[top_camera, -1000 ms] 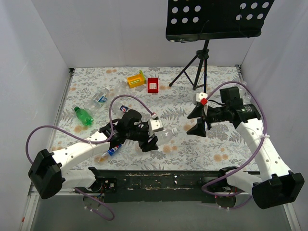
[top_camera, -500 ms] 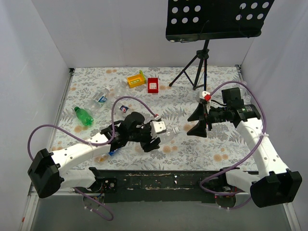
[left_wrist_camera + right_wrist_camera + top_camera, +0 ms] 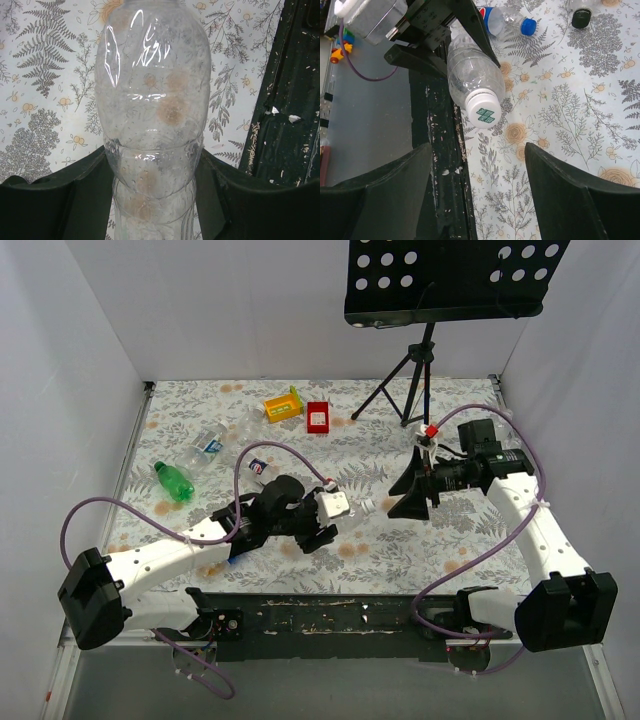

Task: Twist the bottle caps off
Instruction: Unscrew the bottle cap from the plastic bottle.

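Bottle (image 3: 152,125), clear, unlabelled: left fingers (image 3: 55,200) clamp its body, centre of the top view, above the desk (image 3: 460,540). We judge the neck is turned rightward to present the cap (image 3: 484,113); white, green print on top, unreadable to us. Facing it, right fingers (image 3: 580,200) spread wide, gripping nothing. Upper centre, right wrist view: second bottle (image 3: 505,22), blue cap, blue label, illegible.

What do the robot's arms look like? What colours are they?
The left arm and right arm are white with chunky black joints. A purple cable loops along each. Fingers are black wedges; the right gripper has a small red knob.
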Controlling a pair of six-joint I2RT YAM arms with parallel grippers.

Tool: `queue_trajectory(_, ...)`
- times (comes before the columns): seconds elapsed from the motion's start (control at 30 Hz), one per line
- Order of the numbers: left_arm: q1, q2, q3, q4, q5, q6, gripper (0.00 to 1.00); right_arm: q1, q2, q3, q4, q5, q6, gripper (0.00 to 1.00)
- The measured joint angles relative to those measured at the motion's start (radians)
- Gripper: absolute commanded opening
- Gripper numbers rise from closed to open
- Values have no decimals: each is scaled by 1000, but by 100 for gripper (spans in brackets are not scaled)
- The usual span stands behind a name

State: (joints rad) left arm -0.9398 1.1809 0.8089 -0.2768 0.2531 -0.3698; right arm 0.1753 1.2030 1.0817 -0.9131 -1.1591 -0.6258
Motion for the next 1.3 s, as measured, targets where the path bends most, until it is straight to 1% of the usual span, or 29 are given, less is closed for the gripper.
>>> queue_trajectory(0.27, -20, 5, 0, 18, -56, 2, 13, -16, 14, -19, 65, -29, 110, 82)
queue_trajectory(0.43, -32, 21, 4, 23, -94, 10, 13, -16, 16, -61, 131, -29, 224, 81)
queue_trajectory(0.6, -43, 49, 21, 24, -117, 16, 13, -16, 30, -64, 182, -16, 319, 81)
queue_trajectory(0.8, -54, 81, 40, 29, -134, 24, 13, -11, 29, -80, 266, 24, 438, 81)
queue_trajectory(1.07, -66, 114, 64, 34, -142, 27, 13, 45, 58, -83, 312, 94, 525, 77)
queue_trajectory(1.13, -68, 117, 68, 37, -143, 27, 13, 56, 64, -83, 312, 103, 537, 74)
queue_trajectory(1.2, -70, 117, 69, 42, -146, 27, 12, 58, 65, -83, 314, 107, 549, 66)
queue_trajectory(1.3, -71, 117, 69, 45, -150, 27, 13, 58, 66, -83, 319, 107, 562, 44)
